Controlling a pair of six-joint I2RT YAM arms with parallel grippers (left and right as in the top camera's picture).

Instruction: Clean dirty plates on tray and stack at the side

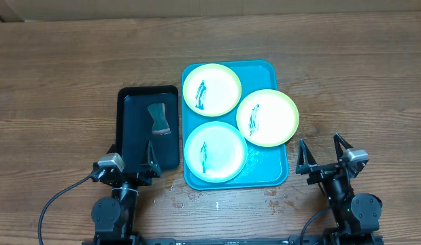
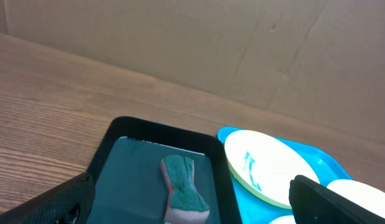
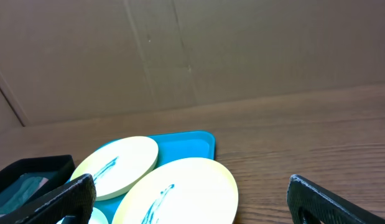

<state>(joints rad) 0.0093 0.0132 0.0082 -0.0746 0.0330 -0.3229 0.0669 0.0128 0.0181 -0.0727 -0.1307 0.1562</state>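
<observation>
Filling the table's (image 1: 60,68) middle, the turquoise tray (image 1: 270,167) holds all 3 plates (image 1: 211,89), each smeared; the right one overhangs the tray's right rim. Left of it, a black tray (image 1: 137,109) carries the sponge (image 1: 158,118). The left gripper (image 1: 132,153) and right gripper (image 1: 320,146) sit near, jaws apart, empty. Scrubbing the overhanging plate could tip it off or shove its crowded neighbours.
</observation>
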